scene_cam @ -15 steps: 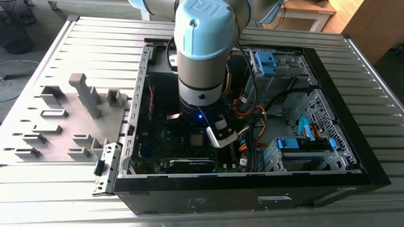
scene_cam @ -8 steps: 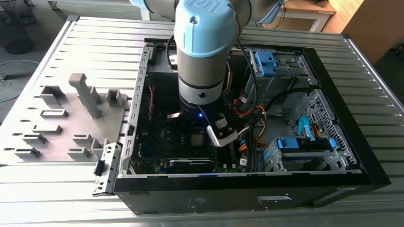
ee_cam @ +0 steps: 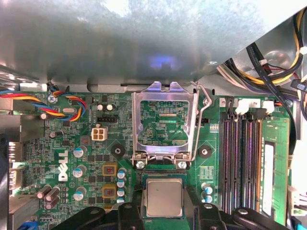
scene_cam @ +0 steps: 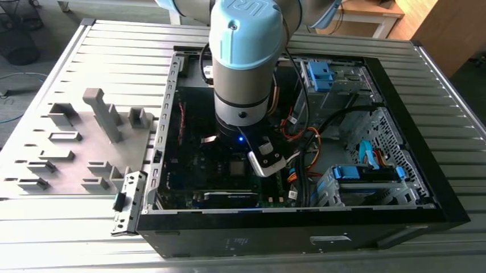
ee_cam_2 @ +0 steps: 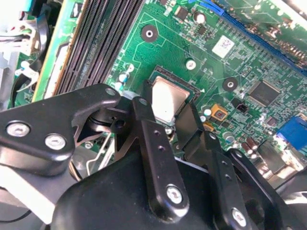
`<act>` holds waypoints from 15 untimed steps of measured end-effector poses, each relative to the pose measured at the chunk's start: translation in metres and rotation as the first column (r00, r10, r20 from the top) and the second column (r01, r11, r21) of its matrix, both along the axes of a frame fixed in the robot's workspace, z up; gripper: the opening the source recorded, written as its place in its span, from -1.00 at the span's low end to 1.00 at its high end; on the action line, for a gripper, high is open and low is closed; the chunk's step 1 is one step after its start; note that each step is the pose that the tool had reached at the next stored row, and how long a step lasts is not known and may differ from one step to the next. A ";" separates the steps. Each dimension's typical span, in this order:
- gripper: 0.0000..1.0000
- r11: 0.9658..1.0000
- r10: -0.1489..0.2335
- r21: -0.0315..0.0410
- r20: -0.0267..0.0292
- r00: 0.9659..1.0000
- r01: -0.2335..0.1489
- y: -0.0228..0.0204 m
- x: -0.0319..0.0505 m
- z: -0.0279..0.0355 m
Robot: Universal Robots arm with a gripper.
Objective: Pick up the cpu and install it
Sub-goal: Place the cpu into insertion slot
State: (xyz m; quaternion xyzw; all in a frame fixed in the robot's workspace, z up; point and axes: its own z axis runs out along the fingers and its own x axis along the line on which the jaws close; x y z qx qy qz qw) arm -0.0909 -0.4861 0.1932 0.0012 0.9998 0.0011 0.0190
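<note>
Closest to the wrist cameras is the black gripper. It is partly closed: its fingers stand on either side of the cpu and appear to grip it. The cpu lies flat in the socket on the green board. In the second wrist view the fingers cover the chip's near corners, so contact cannot be judged there.

On the far side of the socket from the gripper, the metal frame is swung open, with its wire lever beside it. Memory slots run alongside.

In the exterior view the board sits inside an open black case, which lies on a ribbed metal table. A grey plate of fixture blocks lies beside the case on the exterior view's left. Beyond the table are a grey floor and wooden furniture.

The arm reaches down into the case and covers the middle of the board in that view. A blurred grey surface with a bluish glow spans part of the first wrist view; what it is cannot be told.
</note>
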 end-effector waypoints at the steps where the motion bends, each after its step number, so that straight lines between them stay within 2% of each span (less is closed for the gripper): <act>1: -0.07 1.000 0.000 0.000 0.000 1.000 0.000 0.0000 0.0000 0.0000; 8: -0.10 1.000 0.000 0.000 0.000 1.000 0.000 0.0000 -0.0001 -0.0002; 9: -0.23 1.000 0.000 0.000 0.000 1.000 0.000 0.0000 0.0000 -0.0002; 13: -0.23 1.000 0.000 0.000 0.000 1.000 0.000 0.0000 0.0000 -0.0003; 15: -0.23 1.000 0.000 0.003 0.000 1.000 0.000 0.0000 -0.0001 -0.0003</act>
